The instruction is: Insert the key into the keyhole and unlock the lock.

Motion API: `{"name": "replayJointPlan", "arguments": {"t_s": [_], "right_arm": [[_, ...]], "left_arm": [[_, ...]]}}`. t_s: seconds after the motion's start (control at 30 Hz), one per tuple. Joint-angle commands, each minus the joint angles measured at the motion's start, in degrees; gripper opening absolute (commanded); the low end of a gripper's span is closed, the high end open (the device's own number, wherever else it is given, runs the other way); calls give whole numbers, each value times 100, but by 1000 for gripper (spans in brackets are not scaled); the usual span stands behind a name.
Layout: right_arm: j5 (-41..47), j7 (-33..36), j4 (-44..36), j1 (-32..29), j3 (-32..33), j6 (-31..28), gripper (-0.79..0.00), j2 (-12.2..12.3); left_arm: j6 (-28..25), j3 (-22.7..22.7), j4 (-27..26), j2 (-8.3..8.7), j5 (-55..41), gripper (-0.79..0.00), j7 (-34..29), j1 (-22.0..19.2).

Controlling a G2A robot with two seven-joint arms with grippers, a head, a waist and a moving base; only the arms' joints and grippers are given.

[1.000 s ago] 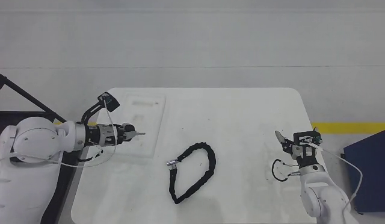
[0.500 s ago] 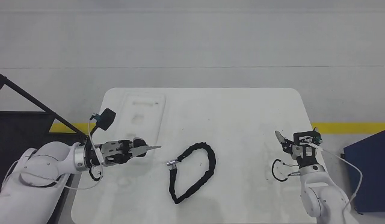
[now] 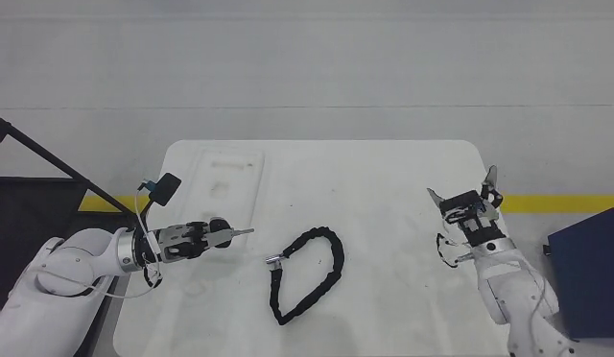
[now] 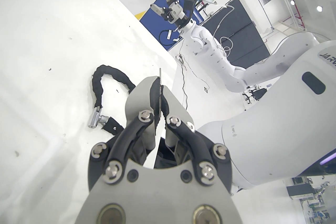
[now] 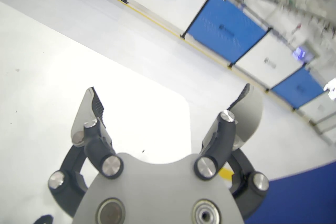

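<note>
1. Top view gives us one white table (image 3: 384,165), two pincers, one thin silver key (image 3: 242,231) and one black fabric-sleeved chain lock (image 3: 337,259).
2. We see the left pincer (image 3: 223,233) (image 4: 158,86) clamped on the key (image 4: 159,75), blade jutting past its fingertips. The lock (image 4: 115,74) lies flat just ahead of it, with its silver cylinder end (image 3: 276,258) nearest and not touching the key. It is well apart from the right pincer (image 3: 462,186).
3. The right pincer (image 5: 168,89) stands spread wide, holding nothing.
4. Since half a second ago, the right pincer has swung toward the far table edge. The left has barely shifted.
5. Small printed marks sit on the blue and white wall panels (image 5: 225,25) beyond the right pincer.
</note>
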Motion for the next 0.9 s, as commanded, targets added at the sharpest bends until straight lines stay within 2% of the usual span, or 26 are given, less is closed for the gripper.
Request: {"name": "replayJointPlan", "arguments": {"t_s": [0.0,0.13,0.23,0.47,0.87], "right_arm": [[-658,-31,-179,231,-431,-286,0,-8],[-1415,65,-328,701,-1461,-886,0,-66],[-1900,193,-231,1062,-2211,-1105,0,-143],[-2477,765,158,1738,-3393,-1681,0,-340],[-2579,845,270,1841,-3547,-1763,0,-373]], "left_arm": [[0,0,0,0,0,-785,0,0],[0,0,0,0,0,-785,0,0],[0,0,0,0,0,-785,0,0],[0,0,0,0,0,-785,0,0],[0,0,0,0,0,-785,0,0]]}}
